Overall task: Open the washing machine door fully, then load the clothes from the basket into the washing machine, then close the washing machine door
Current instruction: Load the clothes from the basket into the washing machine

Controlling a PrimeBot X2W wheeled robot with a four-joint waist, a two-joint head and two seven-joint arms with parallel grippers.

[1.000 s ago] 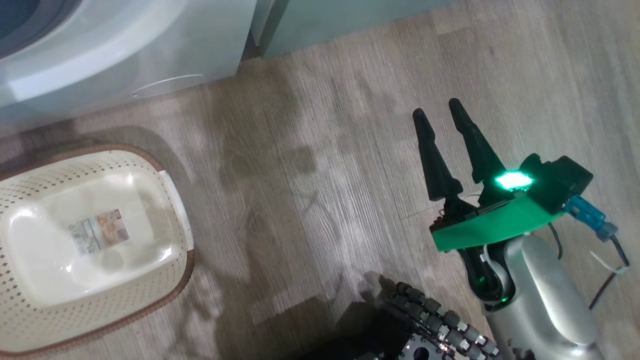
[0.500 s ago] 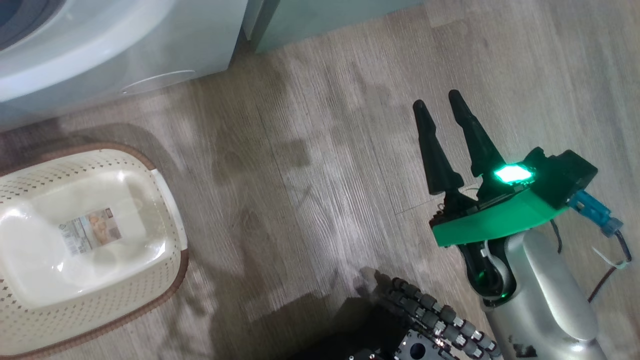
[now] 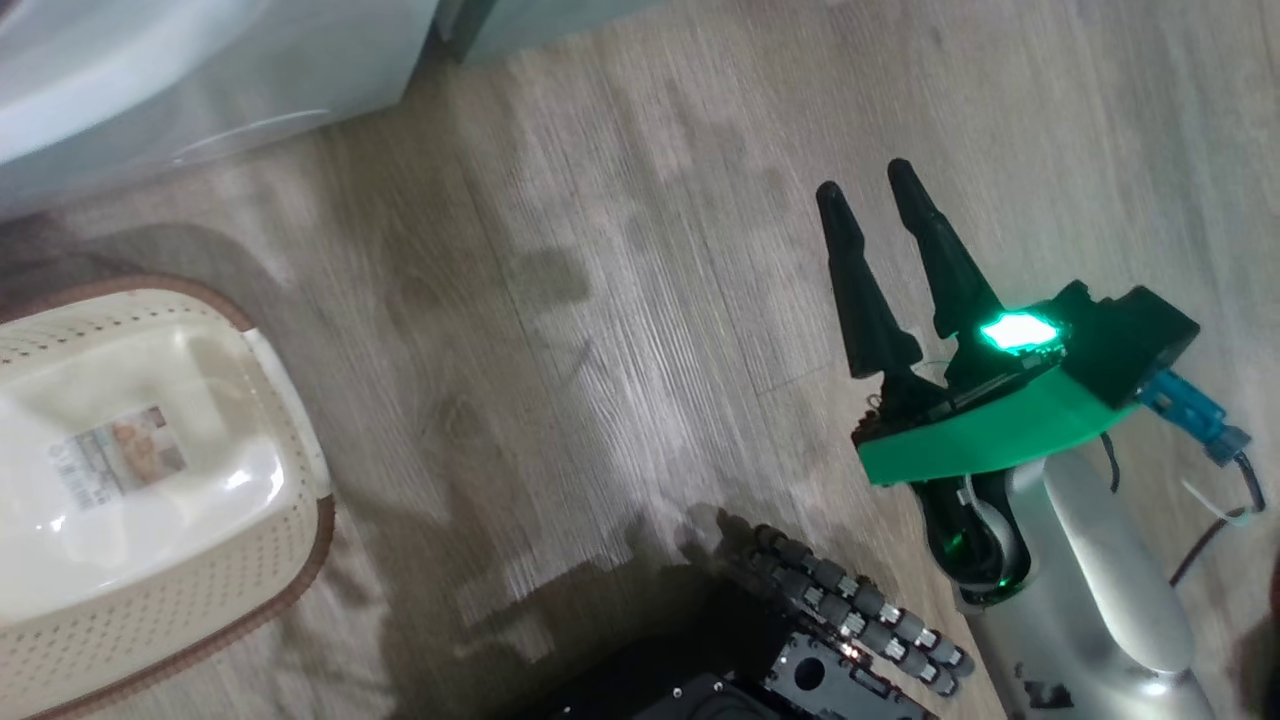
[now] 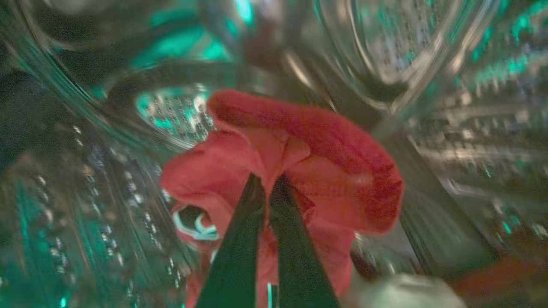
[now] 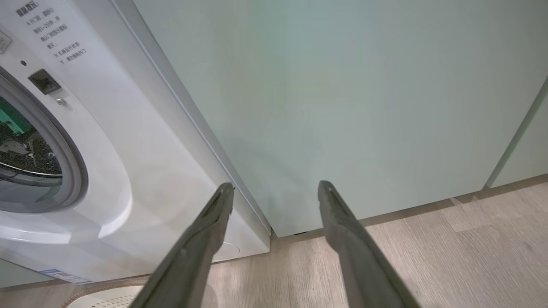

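— Reading the head view first: what does it establish?
— That the basket (image 3: 180, 625) stands on the floor (image 3: 620, 300), bare but for its paper label (image 3: 115, 465), with the washing machine (image 3: 200, 70) at upper left. The right fingers (image 3: 862, 300) are apart over bare floor and carry nothing. Loading is judged all but done.
— And the left wrist view?
— It shows the left fingers (image 4: 233, 256) together, tips at a fold of the red garment (image 4: 334, 171), which lies inside the steel drum (image 4: 471, 141). Whether a pinch of cloth sits between the tips cannot be told, because the view is blurred.
— What does the step in hand ask for, then?
— Leaving the garment deep in the drum. Judged good practice is to make sure the tips are free of cloth before drawing the arm out. Then back out straight through the drum's mouth, so that no sleeve is dragged toward the opening.
— The right wrist view?
— It shows the right fingers apart, pointing at the foot of a pale green cabinet (image 5: 342, 107) beside the machine. The grey gasket (image 5: 79, 175) rings the open mouth at left.
— The risk?
— Cloth trailing over that gasket would likely foul the door when it is swung shut. Check the rim for red, and keep the right arm wide of the door's path.
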